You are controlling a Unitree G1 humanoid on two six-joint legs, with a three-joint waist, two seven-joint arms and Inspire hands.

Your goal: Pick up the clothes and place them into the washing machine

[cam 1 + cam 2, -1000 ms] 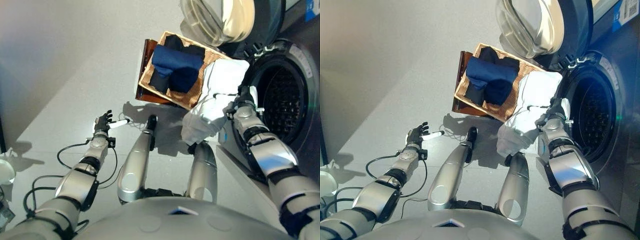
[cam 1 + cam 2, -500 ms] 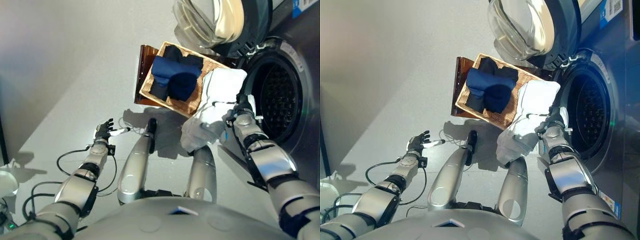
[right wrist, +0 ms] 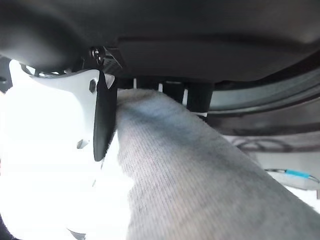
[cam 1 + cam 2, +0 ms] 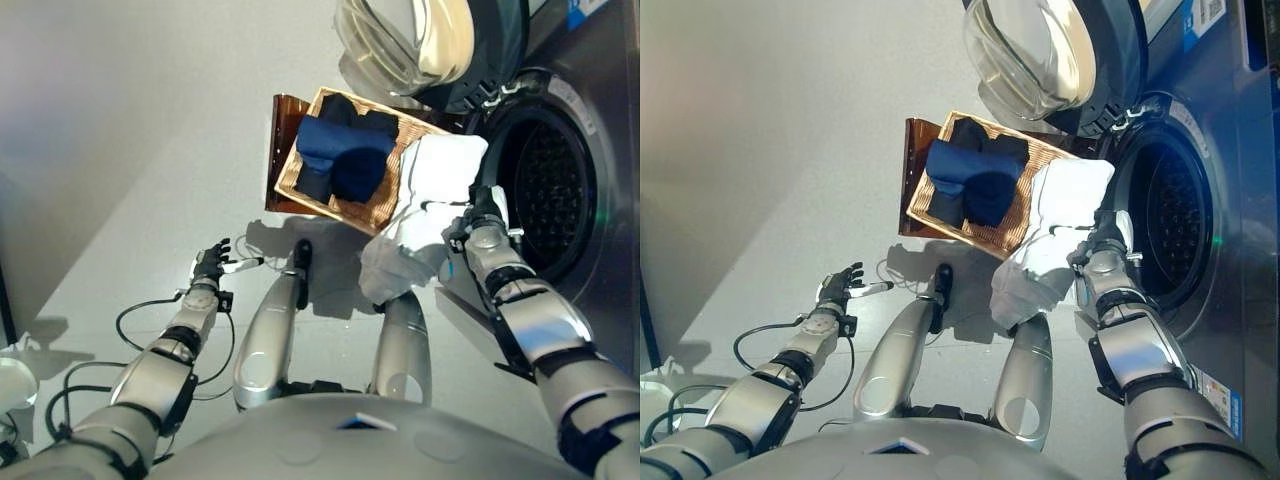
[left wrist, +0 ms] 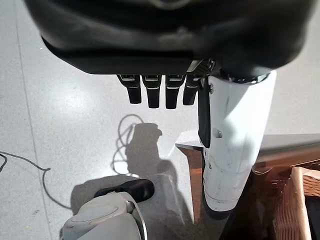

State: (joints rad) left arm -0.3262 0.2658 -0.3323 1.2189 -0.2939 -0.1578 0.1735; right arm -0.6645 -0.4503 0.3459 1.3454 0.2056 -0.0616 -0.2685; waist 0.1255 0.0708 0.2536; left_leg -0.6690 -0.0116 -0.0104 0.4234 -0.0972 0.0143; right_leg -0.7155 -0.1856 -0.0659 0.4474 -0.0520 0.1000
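Two hands in eye views. Right hand [image 4: 481, 213] grips white cloth [image 4: 425, 215], which hangs just in front of washer [image 4: 590, 190] opening, beside open door [image 4: 420, 40]; cloth not inside drum. Basket [image 4: 385, 208] on brown stand near washer holds blue clothes [image 4: 340, 150] and dark ones. Left hand [image 4: 210, 263] low over floor, well apart from basket, fingers relaxed. Left wrist view: fingers [image 5: 152, 92] straight, white-covered thumb [image 5: 235, 135] out, holding nothing, basket corner [image 5: 300, 200] past thumb. Right wrist view: thumb [image 3: 60, 100] and fingers pinch cloth [image 3: 200, 180].
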